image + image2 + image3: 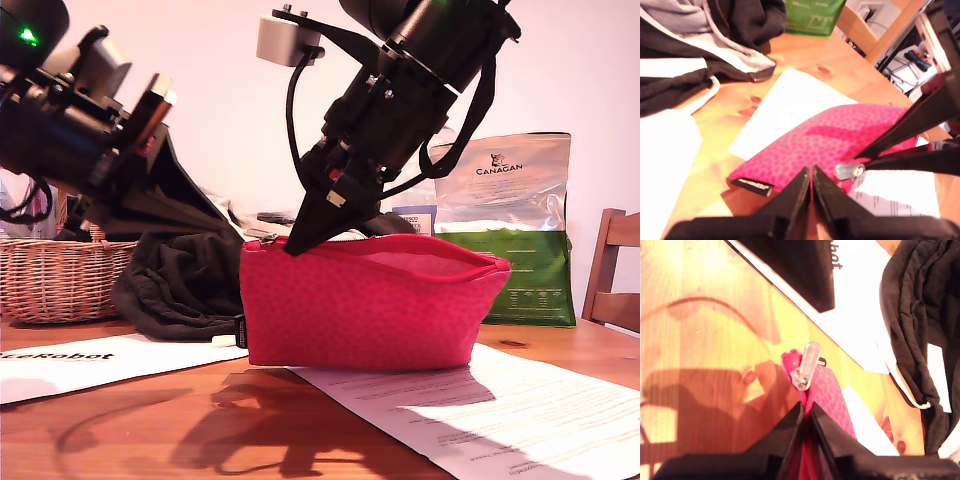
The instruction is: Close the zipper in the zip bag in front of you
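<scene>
The red-pink zip bag point(370, 310) stands upright on the wooden table, its mouth gaping towards the exterior view's right. The zipper point(400, 248) runs along its top edge, and the silver pull tab point(806, 367) sticks up at the end on the exterior view's left. My second gripper point(298, 245) comes down from above, shut on the zipper track just behind the tab point(849, 171). My first gripper point(812, 170) is shut, with its tips point(236, 232) at the bag's end, between the tab and the black side tag point(755, 185). Whether it pinches fabric I cannot tell.
A green-and-silver Canagan bag point(515, 230) stands behind the pouch. A dark garment point(180, 290) and a wicker basket point(60, 280) lie at the exterior view's left. Printed sheets point(480, 400) lie on the table point(150, 430), and a wooden chair point(615, 270) stands at the right edge.
</scene>
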Controlling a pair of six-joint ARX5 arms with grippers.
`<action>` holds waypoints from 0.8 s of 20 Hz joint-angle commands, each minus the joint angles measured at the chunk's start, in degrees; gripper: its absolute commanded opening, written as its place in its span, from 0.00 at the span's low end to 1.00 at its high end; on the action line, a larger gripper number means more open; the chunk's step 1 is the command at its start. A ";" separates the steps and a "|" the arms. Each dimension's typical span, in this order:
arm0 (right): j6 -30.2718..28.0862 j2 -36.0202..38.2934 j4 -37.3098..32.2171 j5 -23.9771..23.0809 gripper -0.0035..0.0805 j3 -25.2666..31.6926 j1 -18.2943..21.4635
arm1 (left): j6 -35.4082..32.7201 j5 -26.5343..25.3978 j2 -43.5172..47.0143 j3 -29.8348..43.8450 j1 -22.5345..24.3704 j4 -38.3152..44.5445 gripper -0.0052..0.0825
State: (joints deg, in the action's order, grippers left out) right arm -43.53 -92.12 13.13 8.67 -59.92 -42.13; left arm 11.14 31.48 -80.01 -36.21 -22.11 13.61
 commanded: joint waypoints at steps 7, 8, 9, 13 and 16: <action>0.11 -0.42 -0.61 0.42 0.03 -0.22 -0.44 | 3.19 -1.97 -1.01 0.22 -1.09 -0.42 0.03; 0.09 -0.42 -0.61 0.42 0.03 -0.22 -0.46 | 3.23 -1.97 -1.01 0.22 -1.51 -0.35 0.03; 0.09 -0.42 -0.63 0.42 0.03 -0.22 -0.46 | 4.13 -1.99 -1.01 0.20 -1.95 -0.11 0.03; 0.09 -0.42 -0.63 0.42 0.03 -0.22 -0.50 | 7.58 -2.12 -1.01 0.20 -3.61 -0.31 0.03; 0.09 -0.42 -0.63 0.42 0.03 -0.22 -0.50 | 9.66 -2.56 -1.03 0.20 -3.96 -0.33 0.03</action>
State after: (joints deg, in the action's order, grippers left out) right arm -43.53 -92.12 13.10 8.67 -59.92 -42.13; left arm 19.99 28.97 -80.14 -36.21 -25.87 13.08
